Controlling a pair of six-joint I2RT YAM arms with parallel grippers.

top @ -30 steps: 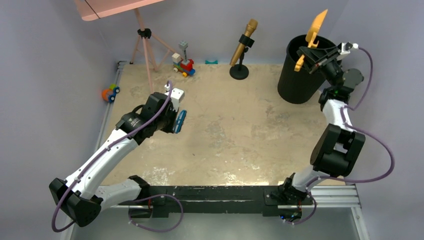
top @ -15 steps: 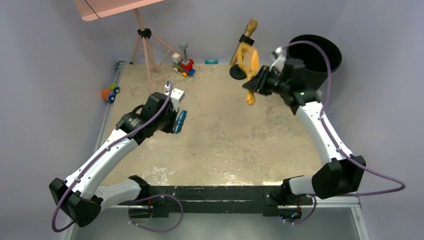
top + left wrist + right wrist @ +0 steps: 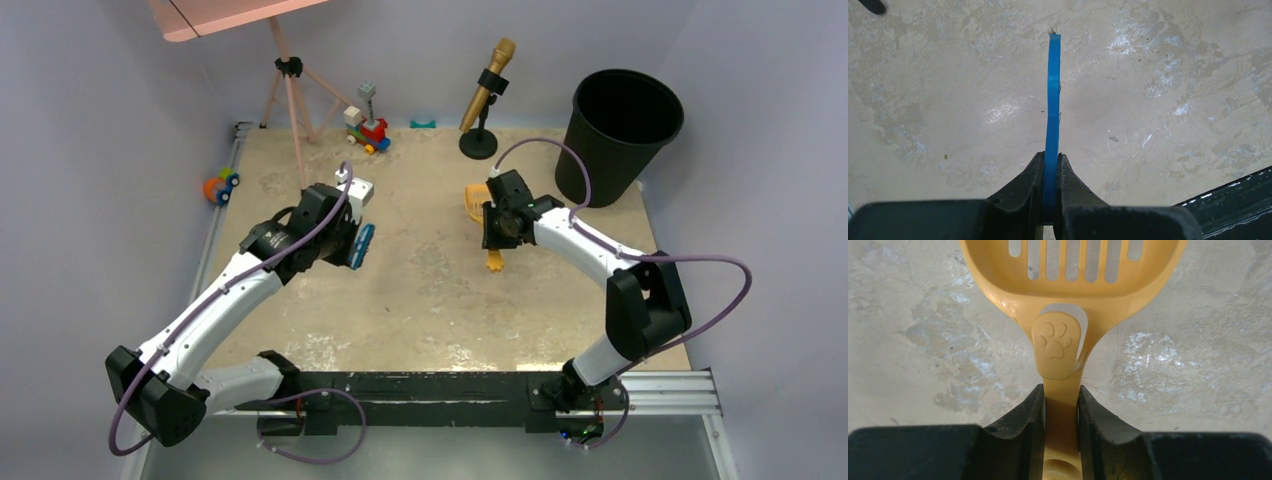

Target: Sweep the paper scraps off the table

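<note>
No paper scraps show on the beige table point(image 3: 430, 290) in any view. My left gripper point(image 3: 352, 245) is shut on a thin blue brush point(image 3: 362, 243), seen edge-on in the left wrist view point(image 3: 1052, 100), held over the table's left middle. My right gripper point(image 3: 497, 228) is shut on the handle of a yellow slotted scoop point(image 3: 478, 202) with a paw print point(image 3: 1054, 342). The scoop sits low over the table's middle, its handle end point(image 3: 494, 262) pointing toward me.
A black bin point(image 3: 617, 133) stands at the back right. A gold microphone on a black stand point(image 3: 484, 95), a toy block train point(image 3: 367, 125), a pink tripod point(image 3: 292, 95) and an orange-and-blue toy car point(image 3: 220, 185) line the back and left edges.
My right arm swung the scoop from above the black bin, left and down to the table's middle. My left arm shifted slightly, still holding the brush.
</note>
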